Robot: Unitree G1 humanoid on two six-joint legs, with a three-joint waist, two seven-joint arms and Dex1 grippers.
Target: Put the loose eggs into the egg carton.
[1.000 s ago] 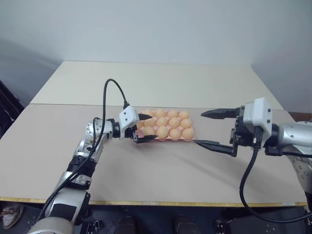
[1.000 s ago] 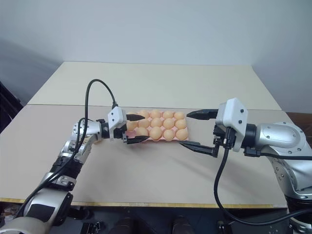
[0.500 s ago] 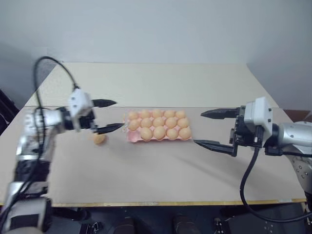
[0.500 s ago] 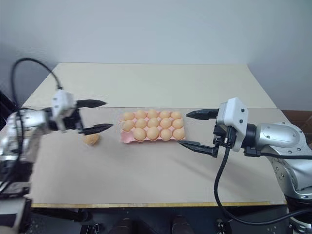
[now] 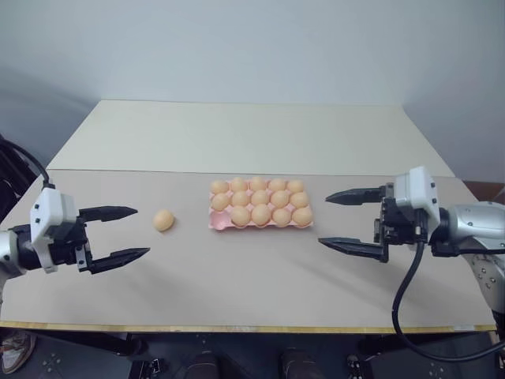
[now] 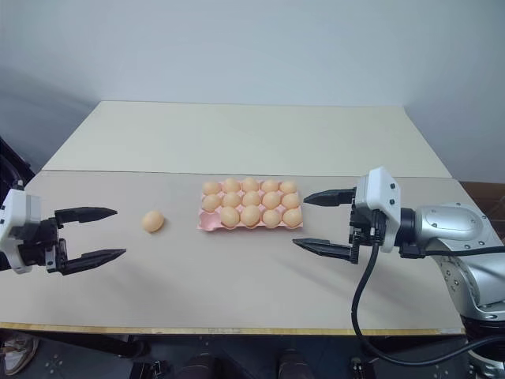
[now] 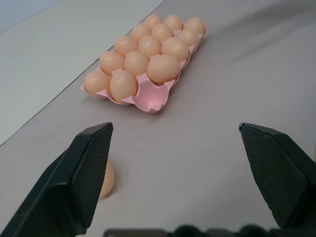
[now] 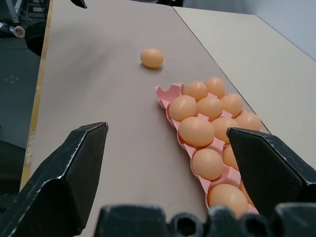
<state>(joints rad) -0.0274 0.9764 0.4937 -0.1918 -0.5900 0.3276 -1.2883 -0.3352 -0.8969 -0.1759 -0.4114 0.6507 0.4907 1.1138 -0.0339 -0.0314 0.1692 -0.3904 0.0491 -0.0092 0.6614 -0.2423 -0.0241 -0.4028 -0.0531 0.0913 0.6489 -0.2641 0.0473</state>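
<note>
- The left gripper (image 5: 118, 234) is found at the far left edge of the head views, drawn back from the left end of the egg carton (image 5: 260, 224), where it stood a second ago. Its jaws are spread wide and nothing is held.
- One loose egg (image 5: 163, 220) is now seen lying on the desk (image 5: 237, 292), left of centre, between the left gripper and the carton and touching neither. It was not visible a second ago, when the gripper covered that end.
- The carton is recorded at picture centre, in much the same place as before. Fourteen eggs are counted in its cups; the near-left corner cup (image 7: 153, 100) is seen empty in the left wrist view.
- The right gripper (image 5: 351, 220) is held at the right of the frame, just beside the carton's right end, hardly changed. Its jaws are wide apart and empty.
- Nothing is seen between the loose egg and the empty cup.
</note>
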